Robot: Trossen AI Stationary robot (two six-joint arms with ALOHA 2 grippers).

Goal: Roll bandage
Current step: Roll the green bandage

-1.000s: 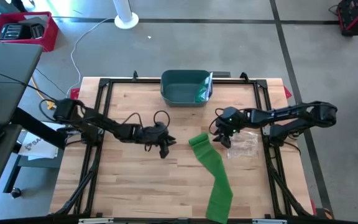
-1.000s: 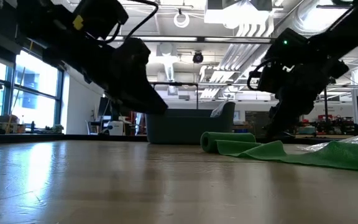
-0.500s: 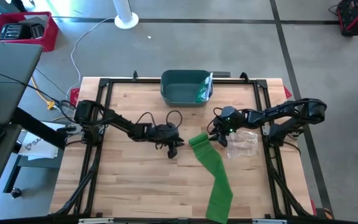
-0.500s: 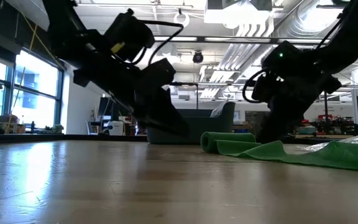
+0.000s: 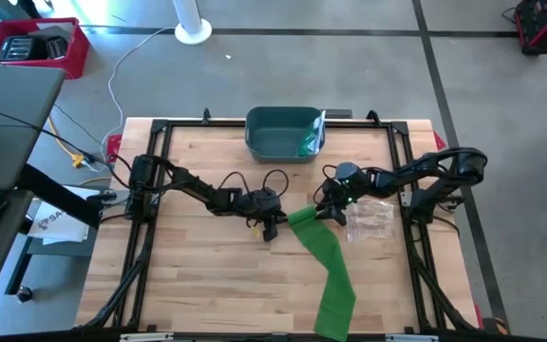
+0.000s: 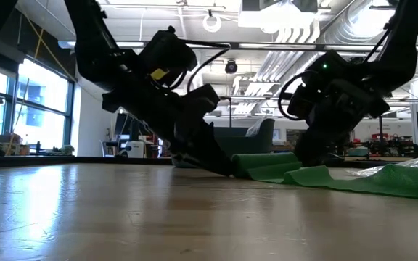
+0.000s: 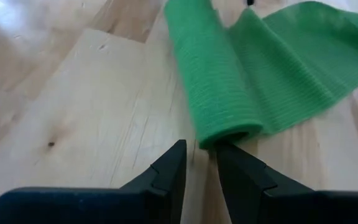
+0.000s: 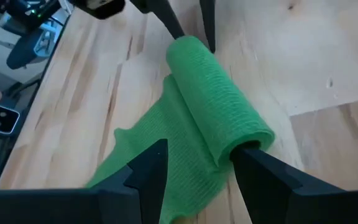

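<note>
Overhead, the left gripper (image 5: 275, 229) sits low on the table (image 5: 198, 275), its fingers (image 7: 166, 168) a narrow gap apart and holding nothing, their tips just at the near open end of the bandage (image 5: 326, 261). At table level, that gripper (image 6: 223, 168) slants down to the wood right beside the green roll. Centre table, the bandage is partly rolled: a short green roll (image 7: 210, 93) lies flat between the two grippers, and the loose strip (image 5: 335, 294) trails from it toward the table's front edge. At the roll's other end, the right gripper (image 5: 326, 211) has its fingers (image 8: 145, 171) part open, one over the loose strip and one at the roll's hollow end (image 8: 247, 134), not clamped on it. Just right of that gripper lies a clear plastic wrapper (image 5: 373, 220). Behind, at the table's far edge, stands a dark green bin (image 5: 283, 133).
</note>
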